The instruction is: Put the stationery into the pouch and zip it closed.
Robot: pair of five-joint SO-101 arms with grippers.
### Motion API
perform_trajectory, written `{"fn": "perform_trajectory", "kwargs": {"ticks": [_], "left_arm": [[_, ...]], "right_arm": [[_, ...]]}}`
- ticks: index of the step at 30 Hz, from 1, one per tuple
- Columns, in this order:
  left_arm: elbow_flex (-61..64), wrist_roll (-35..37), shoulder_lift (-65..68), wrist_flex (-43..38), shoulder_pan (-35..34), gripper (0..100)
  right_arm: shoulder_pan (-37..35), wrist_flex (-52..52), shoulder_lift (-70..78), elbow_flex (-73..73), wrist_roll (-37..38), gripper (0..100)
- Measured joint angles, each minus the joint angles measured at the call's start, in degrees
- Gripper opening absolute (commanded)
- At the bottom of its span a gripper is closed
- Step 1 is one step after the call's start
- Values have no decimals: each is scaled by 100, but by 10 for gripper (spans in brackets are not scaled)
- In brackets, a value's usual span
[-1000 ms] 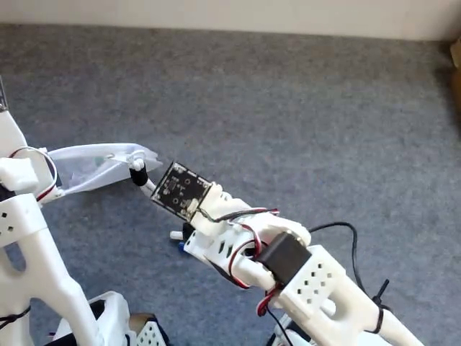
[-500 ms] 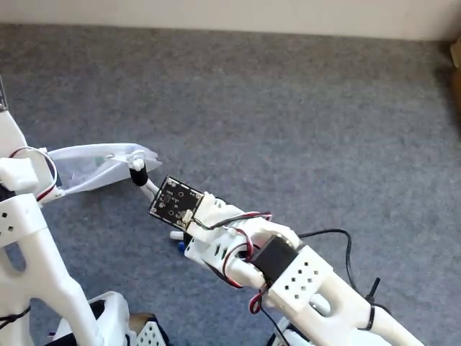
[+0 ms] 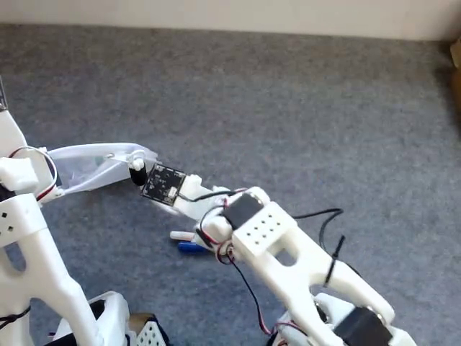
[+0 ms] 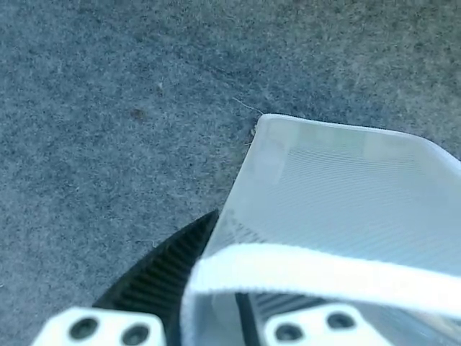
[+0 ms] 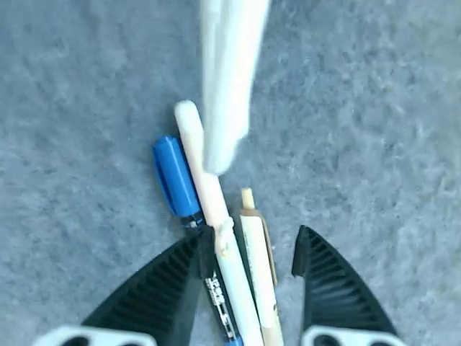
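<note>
A translucent white mesh pouch [image 3: 94,166] hangs off the grey carpet, with my left gripper [image 4: 238,288] shut on its white zipper band [image 4: 324,270]. A black-and-white pen end [image 3: 137,171] pokes out at the pouch's mouth. On the carpet below my right arm lie three pens: a blue-capped pen [image 5: 175,176], a white pen [image 5: 205,180] and a beige pen [image 5: 258,252]. My right gripper [image 5: 248,238] is open above them, one black jaw on either side. In the high view the pens [image 3: 186,242] show beside that arm's camera board [image 3: 162,182].
Grey carpet [image 3: 302,108] covers the whole work area, open at the back and right. A pale wall edge [image 3: 288,16] runs along the far side. A blurred white strip [image 5: 227,79] hangs close in front of the right wrist camera.
My right arm has rolled its wrist and shifted left toward the pouch's mouth. The pouch, the left arm and the pens on the carpet have stayed put.
</note>
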Motion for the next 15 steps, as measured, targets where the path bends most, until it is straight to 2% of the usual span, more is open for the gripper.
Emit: {"fn": "perform_trajectory", "kwargs": {"ticks": [15], "left_arm": [[0, 0, 0, -18, 0, 7]], "right_arm": [[18, 0, 1134, -176, 642, 170]]}}
